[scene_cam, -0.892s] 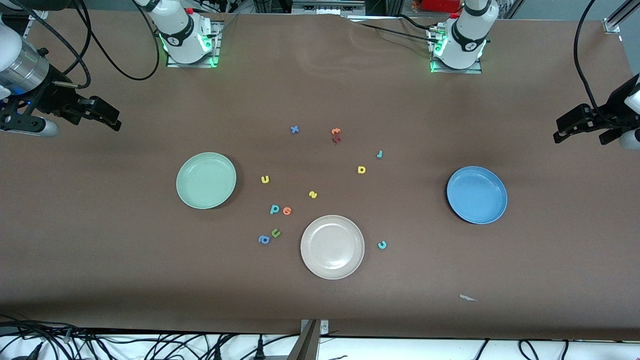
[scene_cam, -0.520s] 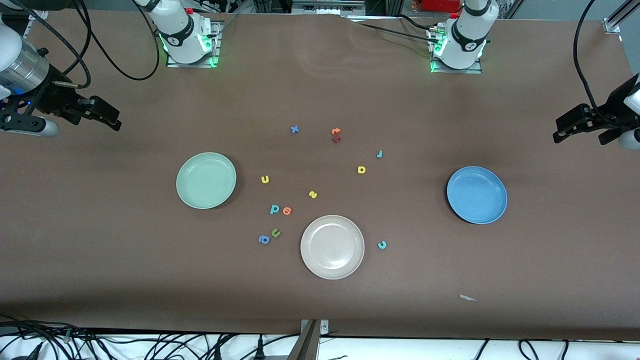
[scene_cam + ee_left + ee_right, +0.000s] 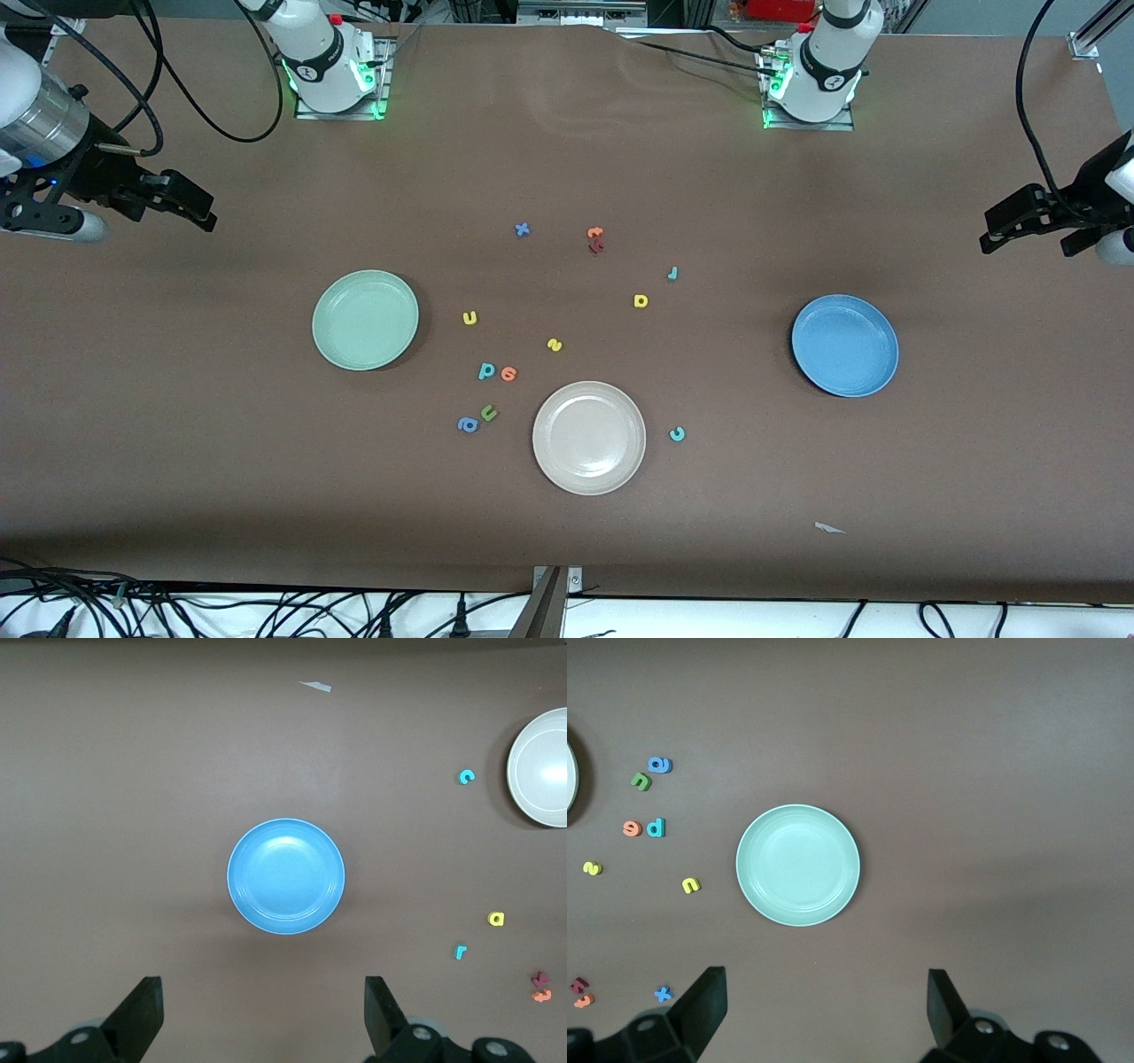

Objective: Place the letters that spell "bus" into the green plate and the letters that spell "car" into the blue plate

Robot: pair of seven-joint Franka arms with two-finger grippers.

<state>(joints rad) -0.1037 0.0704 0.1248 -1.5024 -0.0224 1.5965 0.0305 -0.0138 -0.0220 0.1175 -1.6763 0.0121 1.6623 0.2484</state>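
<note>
Both plates are empty: the green plate (image 3: 365,320) and blue plate (image 3: 844,346) flank the scattered letters on the bench (image 3: 567,532). The left gripper (image 3: 1028,217) and right gripper (image 3: 182,202) hover at the bench ends, jaws apart, leaving the letters in view

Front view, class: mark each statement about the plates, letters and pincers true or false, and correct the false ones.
1. The green plate holds no letters. True.
2. The teal c lies in the blue plate. False: it lies on the table beside the beige-white plate.
3. Both pincers are open and hold nothing. True: the left pincer and the right pincer both gape.
4. The yellow u touches the yellow s. False: they lie apart.
</note>
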